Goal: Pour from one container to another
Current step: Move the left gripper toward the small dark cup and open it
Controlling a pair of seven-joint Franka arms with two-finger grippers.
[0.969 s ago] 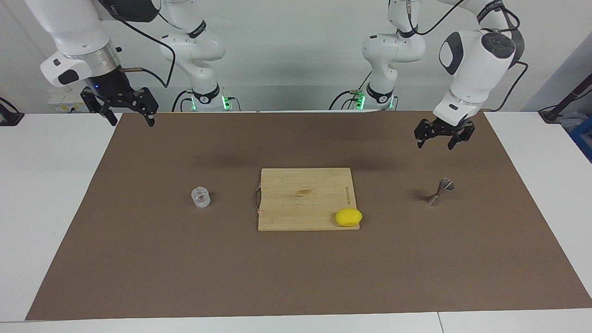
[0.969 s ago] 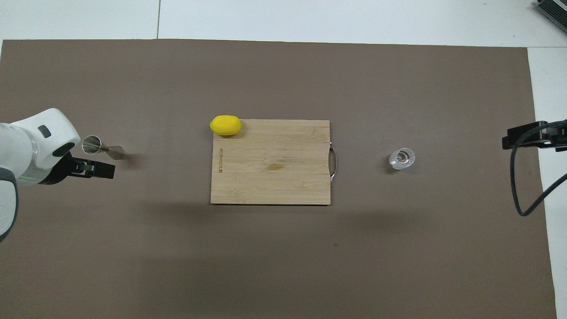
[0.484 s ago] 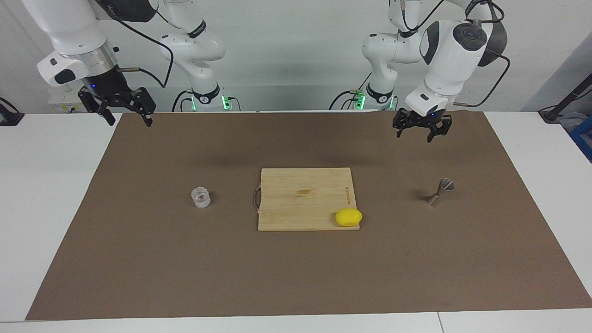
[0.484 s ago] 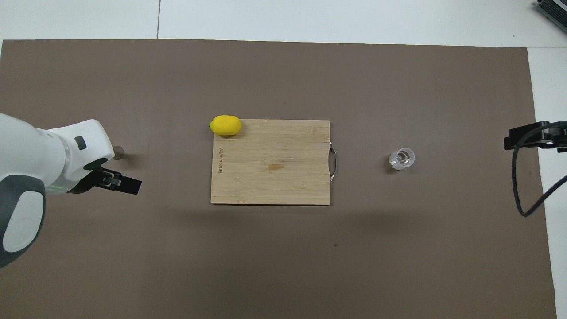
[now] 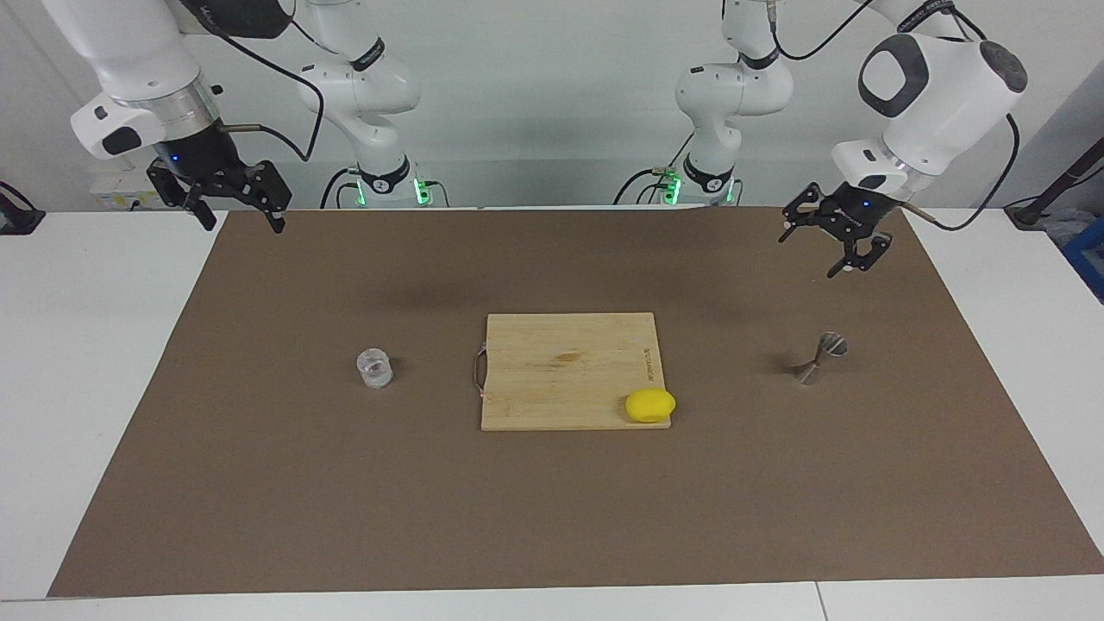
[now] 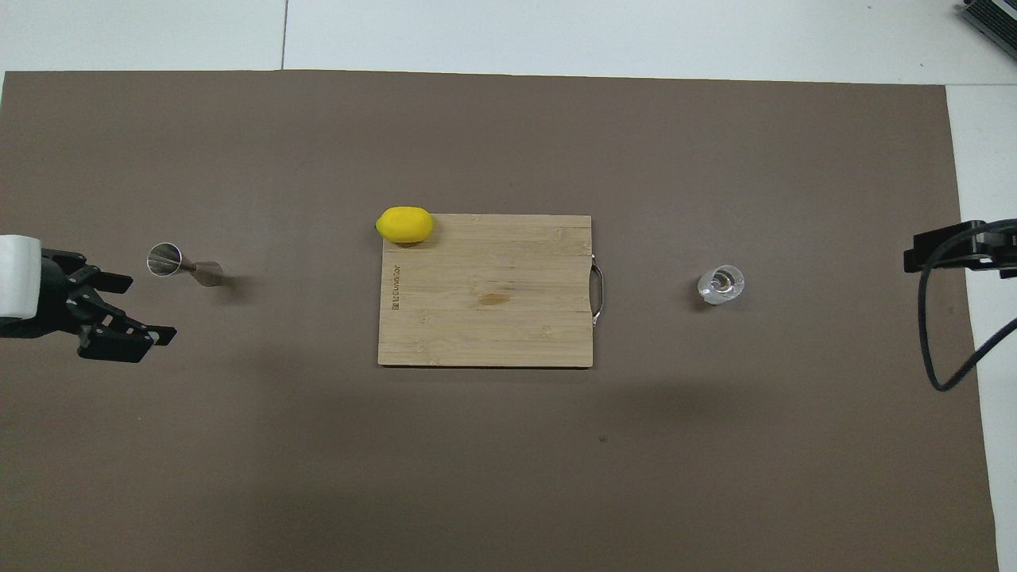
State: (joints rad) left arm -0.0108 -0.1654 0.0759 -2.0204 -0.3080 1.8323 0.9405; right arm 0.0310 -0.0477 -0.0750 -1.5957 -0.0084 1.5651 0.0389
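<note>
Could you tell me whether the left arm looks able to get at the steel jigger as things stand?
Probably yes: the left gripper hangs open above the mat near the silvery hourglass-shaped steel jigger, which stands alone.

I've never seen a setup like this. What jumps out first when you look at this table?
A bright yellow lemon sits on a corner of the wooden cutting board in the middle of the brown mat. A small clear glass stands toward the right arm's end and a silvery hourglass jigger toward the left arm's end. Both black grippers hang open and empty in the air: the left gripper and the right gripper.
</note>
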